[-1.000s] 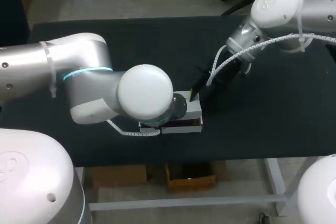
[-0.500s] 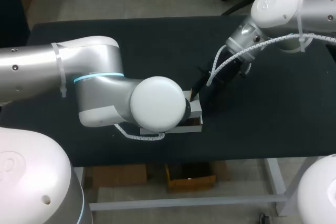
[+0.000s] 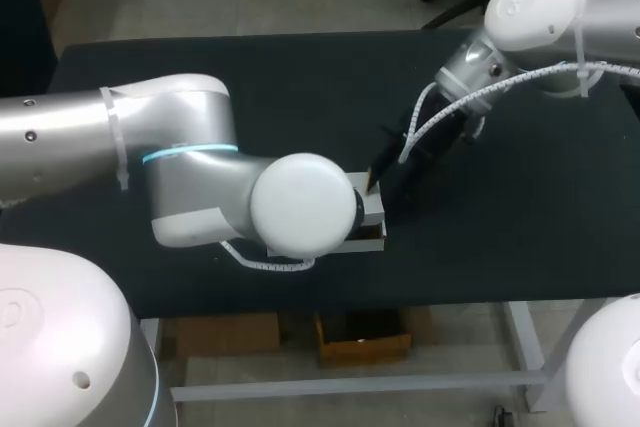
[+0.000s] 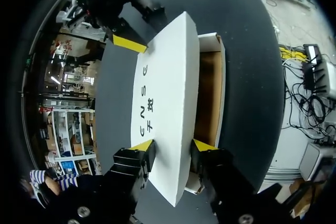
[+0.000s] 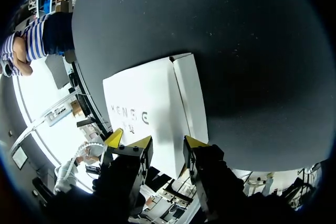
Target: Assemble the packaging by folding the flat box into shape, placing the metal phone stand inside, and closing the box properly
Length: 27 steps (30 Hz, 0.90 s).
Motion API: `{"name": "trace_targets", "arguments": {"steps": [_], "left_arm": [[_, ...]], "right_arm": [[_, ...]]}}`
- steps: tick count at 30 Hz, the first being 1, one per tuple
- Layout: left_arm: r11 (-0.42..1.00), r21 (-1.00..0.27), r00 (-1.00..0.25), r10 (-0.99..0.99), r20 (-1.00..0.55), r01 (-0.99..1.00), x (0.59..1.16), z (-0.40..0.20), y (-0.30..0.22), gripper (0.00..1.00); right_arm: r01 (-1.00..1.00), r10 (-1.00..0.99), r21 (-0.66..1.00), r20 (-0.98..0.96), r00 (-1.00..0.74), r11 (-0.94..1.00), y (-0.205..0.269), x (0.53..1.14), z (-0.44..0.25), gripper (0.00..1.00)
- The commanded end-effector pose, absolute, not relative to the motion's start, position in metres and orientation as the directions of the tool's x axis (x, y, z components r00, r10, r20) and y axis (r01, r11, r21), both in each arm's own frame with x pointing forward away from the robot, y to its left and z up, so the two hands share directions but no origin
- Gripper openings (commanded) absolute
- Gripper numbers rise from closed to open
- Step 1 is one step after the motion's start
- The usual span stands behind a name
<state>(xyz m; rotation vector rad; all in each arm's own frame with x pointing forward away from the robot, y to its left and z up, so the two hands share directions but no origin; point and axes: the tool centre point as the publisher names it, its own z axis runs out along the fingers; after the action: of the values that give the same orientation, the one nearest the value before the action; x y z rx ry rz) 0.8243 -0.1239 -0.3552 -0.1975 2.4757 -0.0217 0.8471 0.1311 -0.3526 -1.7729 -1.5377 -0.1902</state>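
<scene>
The white cardboard box [image 3: 373, 215] lies near the table's front edge, mostly hidden under my left wrist in the head view. Its printed lid [image 4: 165, 77] stands half raised over the brown inside [image 4: 207, 98]. My left gripper [image 4: 173, 146] is part open around the lid's near end, one finger outside it and one over the brown inside. My right gripper [image 5: 163, 142] is part open at the lid's far end, where a narrow flap passes between its fingers. From the left wrist, the right gripper [image 4: 144, 30] shows at the lid's far corner. No phone stand is visible.
The black table [image 3: 250, 77] carries nothing else in view. My left arm [image 3: 190, 177] spans the front left, and my right arm [image 3: 480, 62] comes in from the back right, with its cable hanging beside it.
My left arm's wrist has shifted right, covering more of the box. Its fingers have narrowed slightly. The right arm has barely moved.
</scene>
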Motion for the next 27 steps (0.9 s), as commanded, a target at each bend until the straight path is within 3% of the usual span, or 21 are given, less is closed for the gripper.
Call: {"name": "trace_targets", "arguments": {"steps": [1, 22, 25, 27], "left_arm": [[0.989, -0.065, -0.775, -0.147, -0.614, -0.135, 0.824, -0.358, -0.123, 0.44], [0.989, -0.078, -0.776, -0.147, -0.613, -0.125, 0.817, -0.37, -0.121, 0.45], [0.989, -0.079, -0.775, -0.148, -0.614, -0.126, 0.817, -0.37, -0.121, 0.45], [0.989, -0.08, -0.775, -0.148, -0.614, -0.125, 0.817, -0.37, -0.121, 0.46]], "right_arm": [[0.906, 0.78, -0.424, 0.568, 0.262, 0.004, 0.124, 0.838, -0.346, 0.35], [0.94, 0.782, -0.341, 0.586, 0.212, 0.0, 0.117, 0.822, -0.319, 0.34], [0.941, 0.783, -0.337, 0.587, 0.206, 0.005, 0.119, 0.821, -0.318, 0.24], [0.942, 0.784, -0.335, 0.587, 0.203, 0.007, 0.12, 0.82, -0.317, 0.24]]}}
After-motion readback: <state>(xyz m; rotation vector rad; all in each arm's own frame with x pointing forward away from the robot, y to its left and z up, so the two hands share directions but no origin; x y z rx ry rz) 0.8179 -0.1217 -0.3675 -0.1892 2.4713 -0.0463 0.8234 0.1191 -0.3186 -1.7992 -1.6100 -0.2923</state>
